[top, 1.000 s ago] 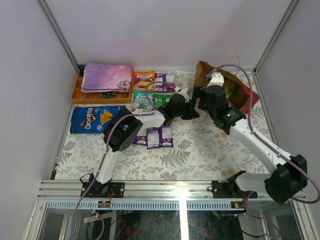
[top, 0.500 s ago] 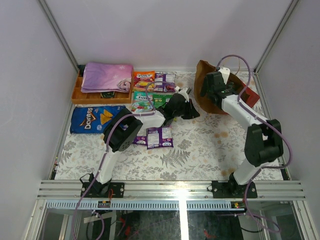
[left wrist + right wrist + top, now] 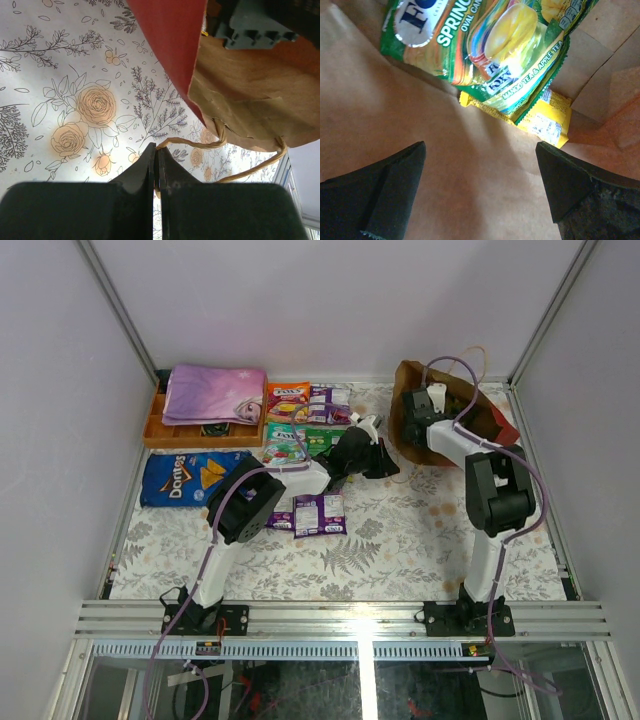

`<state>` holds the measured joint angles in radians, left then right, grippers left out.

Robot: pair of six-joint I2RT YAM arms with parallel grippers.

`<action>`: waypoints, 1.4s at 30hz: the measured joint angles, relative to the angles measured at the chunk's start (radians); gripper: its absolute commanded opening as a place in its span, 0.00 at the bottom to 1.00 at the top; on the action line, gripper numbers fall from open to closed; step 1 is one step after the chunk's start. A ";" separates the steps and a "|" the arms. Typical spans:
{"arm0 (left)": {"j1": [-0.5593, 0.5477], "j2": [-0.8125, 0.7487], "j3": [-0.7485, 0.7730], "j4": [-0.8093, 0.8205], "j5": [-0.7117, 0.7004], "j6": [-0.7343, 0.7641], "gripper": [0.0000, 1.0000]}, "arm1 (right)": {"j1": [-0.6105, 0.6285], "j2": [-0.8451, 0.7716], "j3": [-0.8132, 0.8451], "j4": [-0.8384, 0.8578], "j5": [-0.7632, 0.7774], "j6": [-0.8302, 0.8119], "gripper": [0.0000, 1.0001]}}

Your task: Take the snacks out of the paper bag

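Inside the paper bag (image 3: 370, 100), the right gripper (image 3: 480, 146) gapes empty before a green Fox's packet (image 3: 495, 45) overlapping a half-hidden yellow packet (image 3: 547, 120); the left gripper (image 3: 155, 147) pinches the string handle (image 3: 200, 144).

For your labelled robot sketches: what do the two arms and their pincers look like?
The left arm and right arm have white links, black joints and thin purple cables looping alongside. The left pincer and right pincer each have two black wedge-shaped fingers.

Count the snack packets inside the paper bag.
2: a green packet lying on the paper bag's brown inside, and a yellow packet tucked partly under it. More may be hidden beneath.
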<state>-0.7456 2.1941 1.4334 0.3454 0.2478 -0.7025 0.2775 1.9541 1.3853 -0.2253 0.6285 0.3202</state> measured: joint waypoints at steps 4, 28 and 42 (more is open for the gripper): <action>0.000 0.000 0.000 0.000 0.000 0.000 0.00 | -0.040 0.054 0.024 0.008 -0.004 -0.010 0.99; 0.000 0.000 0.008 -0.001 0.000 0.008 0.00 | -0.127 0.162 0.087 0.158 -0.120 -0.165 0.04; 0.000 0.011 0.013 -0.005 0.000 0.008 0.00 | -0.113 -0.049 -0.071 0.303 -0.225 -0.243 0.00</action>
<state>-0.7456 2.2051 1.4467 0.3405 0.2478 -0.6949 0.1646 1.9049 1.3144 0.0772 0.4038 0.0772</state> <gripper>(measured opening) 0.008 0.011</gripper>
